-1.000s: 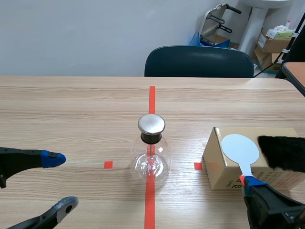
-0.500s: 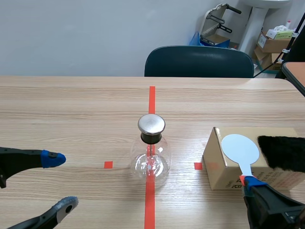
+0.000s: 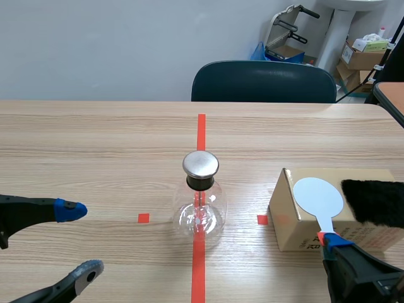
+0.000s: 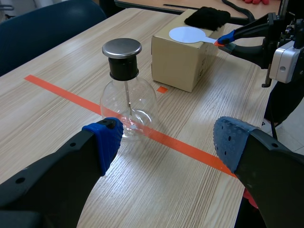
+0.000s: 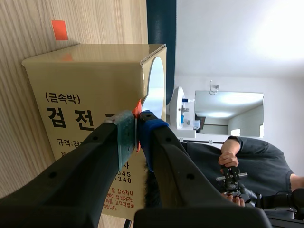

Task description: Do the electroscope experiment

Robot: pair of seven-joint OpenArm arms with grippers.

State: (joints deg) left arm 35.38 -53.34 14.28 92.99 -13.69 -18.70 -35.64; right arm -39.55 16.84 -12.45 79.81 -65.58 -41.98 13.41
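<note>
The electroscope (image 3: 201, 201) (image 4: 125, 90), a clear glass flask with a black neck and a round metal cap, stands on the red tape line at the table's middle. A white paddle disc (image 3: 319, 197) (image 4: 186, 34) (image 5: 156, 88) with a red handle lies on the cardboard box (image 3: 297, 224) (image 4: 178, 64) (image 5: 90, 99). My right gripper (image 3: 330, 240) (image 5: 137, 119) is shut on the paddle's handle at the box's near edge. My left gripper (image 3: 79, 243) (image 4: 164, 140) is open, low at the left, with the flask just ahead of it.
A black fur cloth (image 3: 374, 201) (image 4: 207, 15) lies on the box's far right part. A dark blue chair (image 3: 264, 82) stands behind the table's far edge. Cardboard boxes (image 3: 363, 53) sit in the room's back right corner.
</note>
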